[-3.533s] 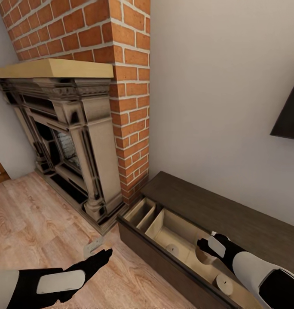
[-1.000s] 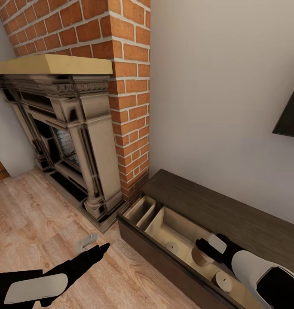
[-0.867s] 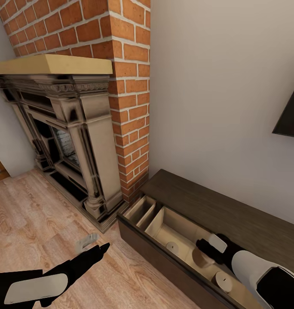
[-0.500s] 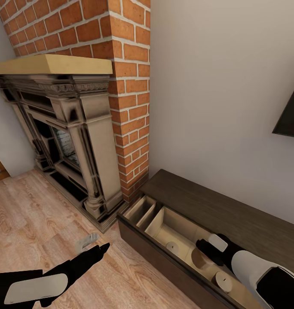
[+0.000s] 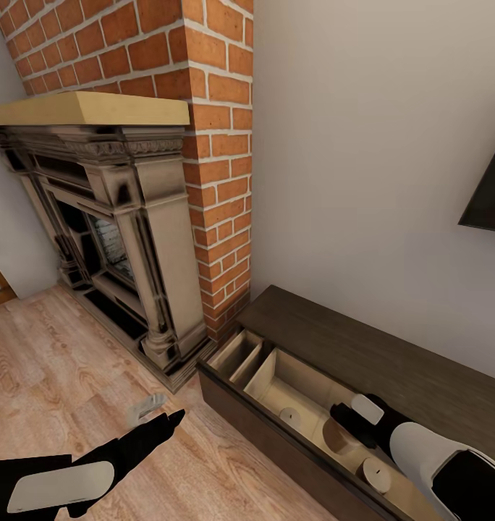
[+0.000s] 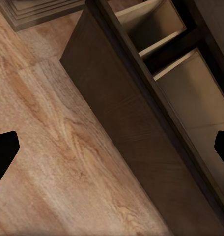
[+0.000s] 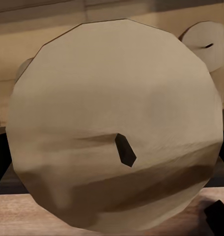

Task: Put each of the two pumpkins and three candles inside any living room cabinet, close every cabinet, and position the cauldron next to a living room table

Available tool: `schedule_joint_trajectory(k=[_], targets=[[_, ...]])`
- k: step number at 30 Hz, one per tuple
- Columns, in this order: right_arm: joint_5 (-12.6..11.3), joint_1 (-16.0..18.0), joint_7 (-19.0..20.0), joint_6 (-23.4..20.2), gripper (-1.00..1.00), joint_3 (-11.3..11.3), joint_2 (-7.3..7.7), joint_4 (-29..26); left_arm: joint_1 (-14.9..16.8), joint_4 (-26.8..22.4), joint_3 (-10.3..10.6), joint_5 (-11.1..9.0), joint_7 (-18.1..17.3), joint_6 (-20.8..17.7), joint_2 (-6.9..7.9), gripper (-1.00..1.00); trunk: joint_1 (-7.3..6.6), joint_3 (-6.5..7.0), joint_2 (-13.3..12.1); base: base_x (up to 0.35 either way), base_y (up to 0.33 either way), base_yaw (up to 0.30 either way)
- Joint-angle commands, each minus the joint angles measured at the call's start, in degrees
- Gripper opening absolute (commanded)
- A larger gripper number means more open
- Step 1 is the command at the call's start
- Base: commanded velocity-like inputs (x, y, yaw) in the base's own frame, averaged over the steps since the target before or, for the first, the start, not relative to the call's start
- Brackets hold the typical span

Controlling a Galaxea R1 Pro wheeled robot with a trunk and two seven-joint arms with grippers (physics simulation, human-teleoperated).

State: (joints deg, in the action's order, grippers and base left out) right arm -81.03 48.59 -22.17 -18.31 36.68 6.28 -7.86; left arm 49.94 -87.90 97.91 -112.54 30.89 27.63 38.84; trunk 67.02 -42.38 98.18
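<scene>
A: Lower right of head view, what's the right gripper (image 5: 344, 422) doing?
B: It's down in the open drawer of the cabinet (image 5: 392, 365), w/ a candle (image 5: 335, 436) right at its tips. Can't tell if it's clamped on it or let go; fingers hidden. Right wrist view has that candle's top & wick (image 7: 125, 149) up close.
A: Other candles?
B: Two more upright in the same drawer: one (image 5: 289, 417) toward the fireplace (image 5: 124, 239), one (image 5: 376, 474) near the frame's bottom edge.
A: Left gripper (image 5: 174, 418)?
B: Lower left, over the wood floor (image 5: 52, 362), well apart from the cabinet. Fingers spread wide, holding nothing. Left wrist view: tips at opposite edges, floor & drawer front btw them.
</scene>
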Motion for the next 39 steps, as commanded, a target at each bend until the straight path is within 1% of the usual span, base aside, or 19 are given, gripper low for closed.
schedule_joint_trajectory(k=[1, 16, 19, 23, 27, 30, 33, 39], targets=[[-0.4, 0.0, -0.4, -0.2, 1.00, 0.3, 0.05, -0.2, 0.1, -0.1, 0.2, -0.2, 0.1, 0.3, 0.01, 1.00, 0.00, -0.06, 0.0, 0.000, 0.000, 0.000], [-0.3, 0.0, -0.5, 0.2, 1.00, 0.4, 0.12, -0.2, 0.1, -0.1, 0.2, -0.2, 0.1, 0.4, 0.01, 1.00, 0.00, -0.06, 0.0, 0.000, 0.000, 0.000], [-0.3, 0.0, -0.6, 1.5, 1.00, 0.5, 0.07, -0.2, 0.1, -0.1, 0.2, -0.2, 0.1, 0.3, 0.01, 1.00, 0.00, -0.06, 0.0, 0.000, 0.000, 0.000], [-0.1, 0.0, -0.7, 4.6, 1.00, 0.7, -0.05, -0.6, 0.1, -0.1, 0.2, -0.2, 0.1, 0.3, 0.01, 1.00, 0.00, -0.06, 0.0, 0.000, 0.000, 0.000], [0.0, 0.0, -0.8, 5.6, 1.00, 0.8, -0.10, -0.8, 0.1, -0.1, 0.2, -0.2, 0.1, 0.3, 0.01, 1.00, 0.00, -0.06, 0.0, 0.000, 0.000, 0.000], [0.2, 0.0, -0.9, 7.9, 1.00, 1.0, -0.19, -0.9, 0.1, -0.1, 0.2, -0.2, 0.1, 0.3, 0.01, 1.00, 0.00, -0.06, 0.0, 0.000, 0.000, 0.000], [0.8, 0.0, -1.7, 10.1, 1.00, 1.1, -0.27, -0.9, 0.1, -0.1, 0.2, -0.2, 0.1, 0.4, 0.01, 1.00, 0.00, -0.06, 0.0, 0.000, 0.000, 0.000], [1.6, 0.0, -2.6, 11.2, 1.00, 1.1, -0.30, -0.9, 0.1, -0.1, 0.2, -0.2, 0.1, 0.3, 0.01, 1.00, 0.00, -0.06, 0.0, 0.000, 0.000, 0.000]])
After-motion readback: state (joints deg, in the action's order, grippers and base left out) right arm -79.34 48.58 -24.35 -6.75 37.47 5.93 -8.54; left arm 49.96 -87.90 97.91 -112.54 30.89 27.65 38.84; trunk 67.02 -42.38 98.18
